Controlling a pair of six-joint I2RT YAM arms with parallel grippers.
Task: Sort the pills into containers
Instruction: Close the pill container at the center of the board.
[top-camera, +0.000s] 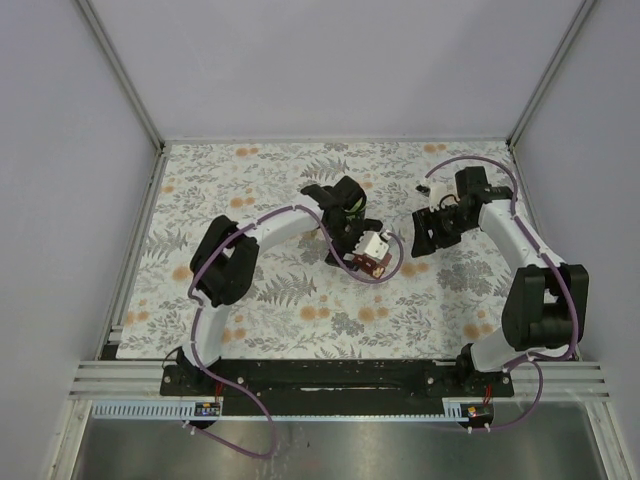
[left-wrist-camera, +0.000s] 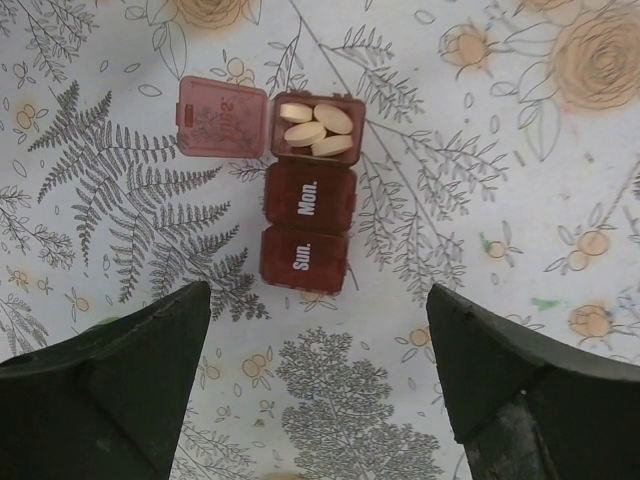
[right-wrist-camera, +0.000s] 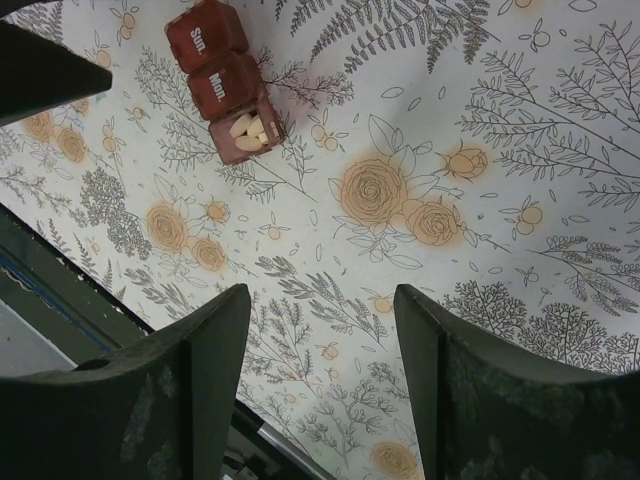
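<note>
Item: small dark-red plastic three-cell pill box (left-wrist-camera: 308, 210) on flower-printed cloth (left-wrist-camera: 520, 200), below my left gripper (left-wrist-camera: 318, 305), spread and empty, as is my right gripper (right-wrist-camera: 322, 300); end lid (left-wrist-camera: 222, 118) open over pale oval pills (left-wrist-camera: 315, 130), so a skewed descent could nudge the box and spill them.

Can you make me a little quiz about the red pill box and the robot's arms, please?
1. Pick one: which compartment of the pill box is open? A: Sun. B: Mon. C: the one next to Mon., at the end.
2. Count: how many pills lie in the open compartment?
3. True or false: the left gripper is shut on the pill box.

Key: 1 is C. 2 is four. 3 is false: the left gripper is open and holds nothing.
</note>
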